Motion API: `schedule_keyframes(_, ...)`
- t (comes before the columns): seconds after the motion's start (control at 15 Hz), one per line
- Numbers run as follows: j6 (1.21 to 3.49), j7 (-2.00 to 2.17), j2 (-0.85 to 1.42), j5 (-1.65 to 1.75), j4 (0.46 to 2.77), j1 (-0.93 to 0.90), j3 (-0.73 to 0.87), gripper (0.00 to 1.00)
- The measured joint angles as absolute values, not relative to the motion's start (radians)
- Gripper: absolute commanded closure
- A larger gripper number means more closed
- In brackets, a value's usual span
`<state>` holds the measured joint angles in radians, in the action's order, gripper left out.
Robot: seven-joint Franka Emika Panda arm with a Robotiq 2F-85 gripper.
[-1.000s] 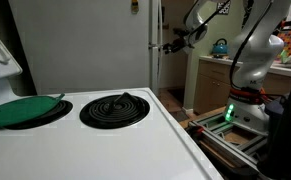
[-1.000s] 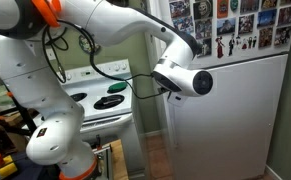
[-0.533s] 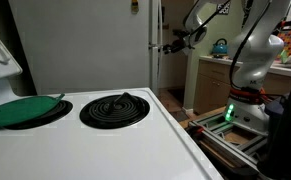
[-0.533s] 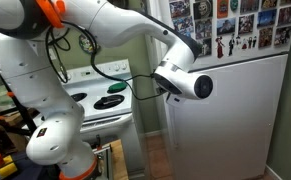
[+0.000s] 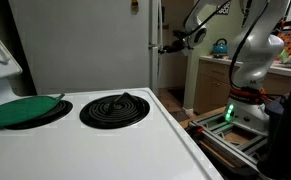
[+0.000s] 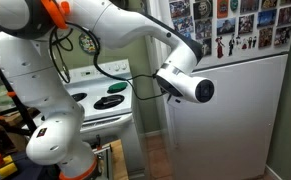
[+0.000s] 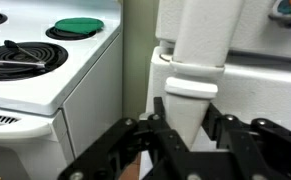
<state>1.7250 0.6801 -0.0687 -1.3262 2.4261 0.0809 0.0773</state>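
1. At the left of the wrist view, the white electric stove (image 7: pixel 80 85) is standing with its black coil burner (image 7: pixel 15 58) and a flat green round cover (image 7: pixel 78 25) on the back ring. Nothing there is touching the arm.
2. Moving right, a narrow shadowed gap is separating the stove's side from the tall white refrigerator (image 6: pixel 235 120).
3. At centre, I am holding my gripper (image 7: pixel 190 128) clamped on the white moulded door handle (image 7: pixel 200 60). Its dark fingers (image 7: pixel 161 125) are pressing either side of the handle near its upper end, at the refrigerator's edge nearest the stove.
4. I am judging the grip risky. The plastic is looking smooth and the fingers are sitting high, so a pull that strays from the door's hinge arc could slide them off.
5. If the door seal resists and then gives suddenly, the arm could be jerking back towards the stove just beside it.
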Motion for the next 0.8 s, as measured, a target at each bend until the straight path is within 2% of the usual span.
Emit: schedule_keyframes(0.8,1.731,0.719,-0.074,-1.298,2.418,0.084,0.080,0.86)
